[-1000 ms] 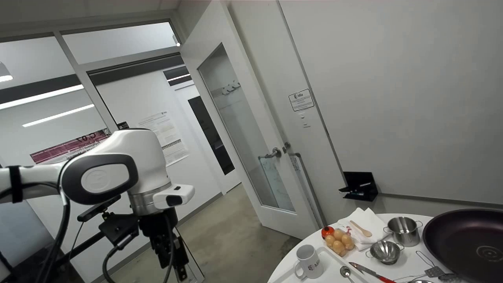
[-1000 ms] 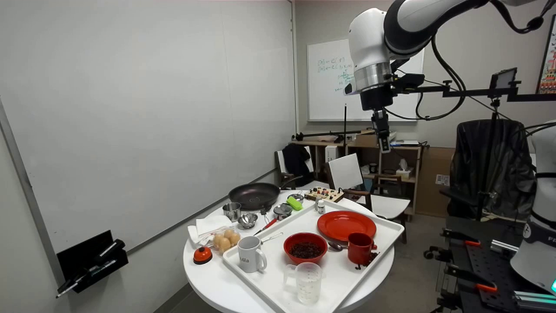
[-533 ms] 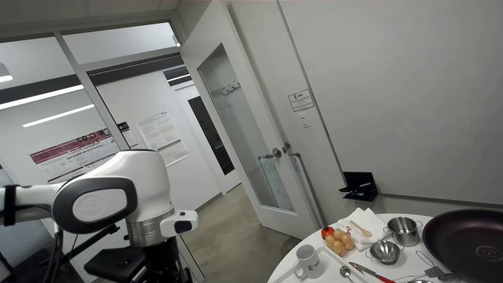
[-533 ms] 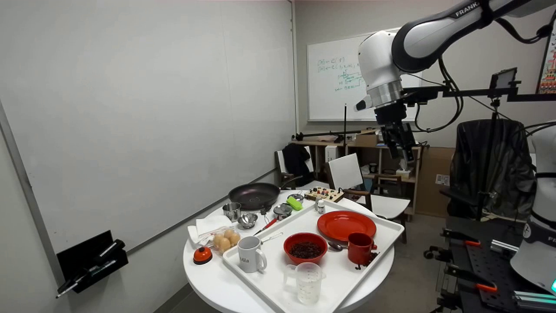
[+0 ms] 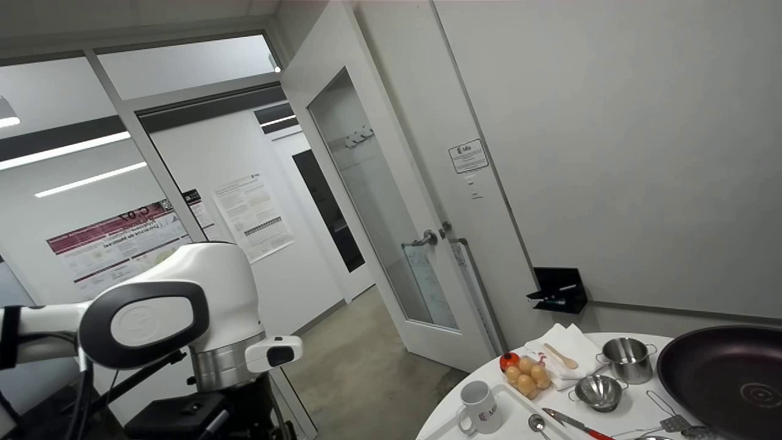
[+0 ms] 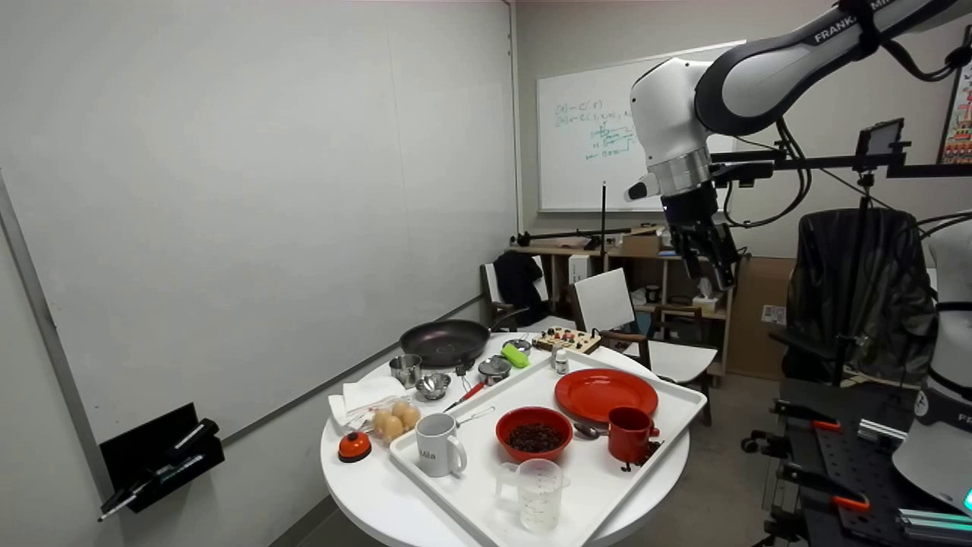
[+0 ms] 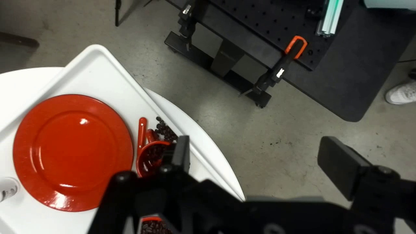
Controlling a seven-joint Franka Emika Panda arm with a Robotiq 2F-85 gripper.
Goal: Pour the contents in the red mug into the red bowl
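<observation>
The red mug [image 6: 629, 434] stands upright on the white tray [image 6: 607, 507] in an exterior view. It also shows in the wrist view [image 7: 140, 164], partly hidden by a finger, with dark beans inside. The red bowl [image 6: 521, 453] holds dark beans and sits on the tray beside the mug; only a sliver of the bowl [image 7: 152, 219] shows in the wrist view. My gripper [image 7: 259, 159] is open and empty, its fingers wide apart over the floor beyond the table edge. In an exterior view the gripper [image 6: 710, 277] is high above the tray's right side, tilted.
Spilled beans [image 7: 165, 130] lie beside the mug. A red plate [image 6: 605, 393], a spoon [image 6: 586, 430], a clear measuring cup [image 6: 540, 497] and a grey-white cup [image 6: 436, 447] are on the tray. A pan [image 6: 446, 340] stands at the back. A clamp bench [image 7: 260, 35] is near.
My arm has come down and drawn back towards its base, and the gripper has turned and tilted. The motion is smaller in the last half second. The mug and bowl have not moved.
</observation>
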